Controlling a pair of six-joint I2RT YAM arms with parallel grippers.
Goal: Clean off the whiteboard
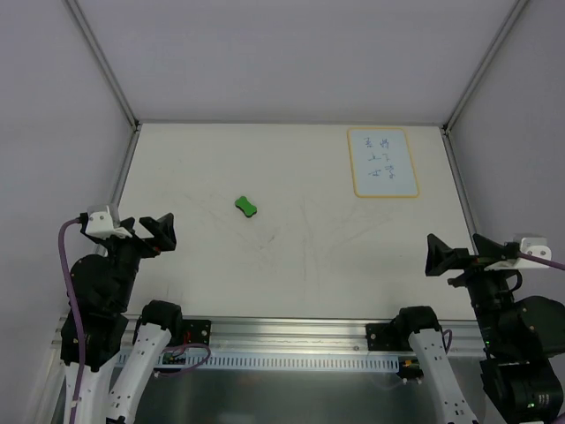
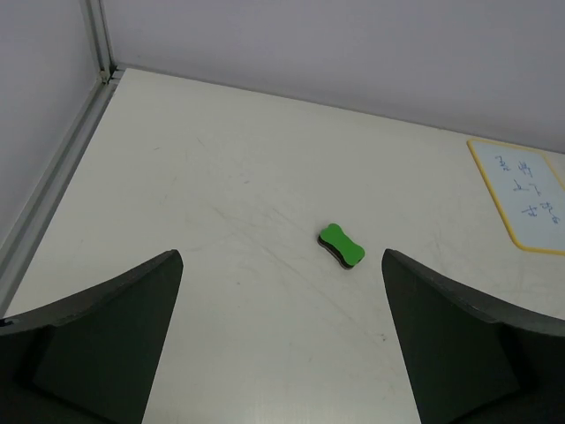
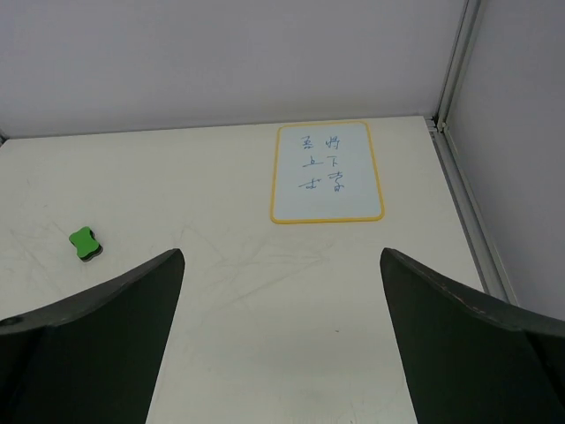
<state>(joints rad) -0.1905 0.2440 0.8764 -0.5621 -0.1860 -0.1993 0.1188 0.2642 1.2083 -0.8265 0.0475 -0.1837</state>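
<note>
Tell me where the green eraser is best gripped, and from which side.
Grip the green eraser at its narrow waist, coming straight down from above: it lies flat on the table, and the pinched middle probably gives the jaws the shortest span to close across.

I count one whiteboard (image 1: 383, 163), one green eraser (image 1: 246, 207), one table (image 1: 291, 265), and two grippers of mine: left gripper (image 1: 159, 233) and right gripper (image 1: 439, 256).

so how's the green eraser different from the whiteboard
The eraser is small, green and peanut-shaped; the whiteboard is larger, white, rectangular with a yellow rim. The eraser lies centre-left, the whiteboard far right. The whiteboard bears blue marks, the eraser none. Both lie flat, untouched.
</note>
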